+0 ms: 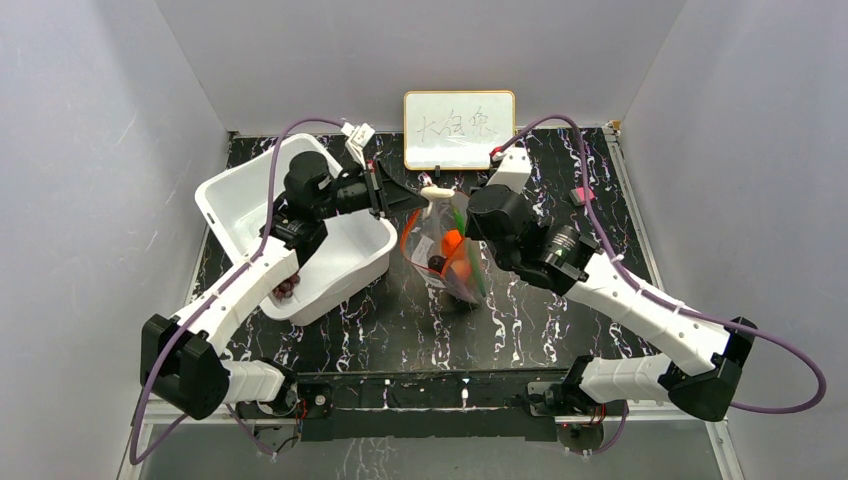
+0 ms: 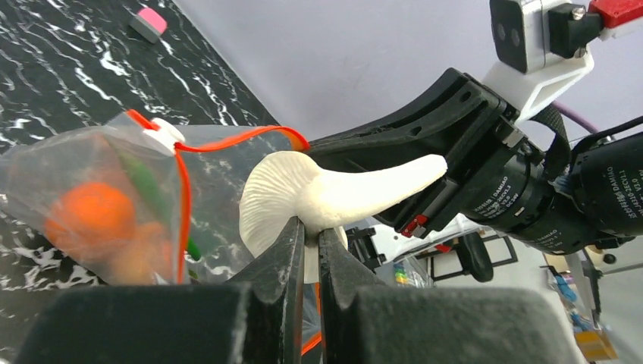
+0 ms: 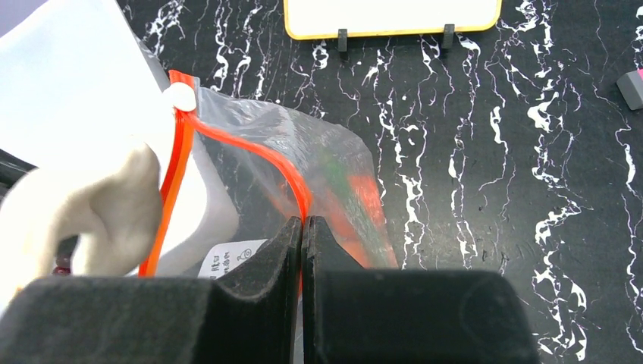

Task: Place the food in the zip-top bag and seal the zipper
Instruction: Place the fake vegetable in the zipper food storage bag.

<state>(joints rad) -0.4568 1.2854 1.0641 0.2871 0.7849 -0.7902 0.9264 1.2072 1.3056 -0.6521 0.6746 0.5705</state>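
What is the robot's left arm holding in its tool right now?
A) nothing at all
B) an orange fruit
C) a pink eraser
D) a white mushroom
D: the left tool is shut on a white mushroom, held near the mouth of the zip-top bag, whose zipper the right tool pinches; the orange fruit lies inside the bag.

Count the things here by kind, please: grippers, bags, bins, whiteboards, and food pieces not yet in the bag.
Grippers: 2, the left gripper and the right gripper
Bags: 1, the zip-top bag
Bins: 1, the white bin
Whiteboards: 1, the whiteboard
Food not yet in the bag: 2, the white mushroom and the dark grapes
Total: 7
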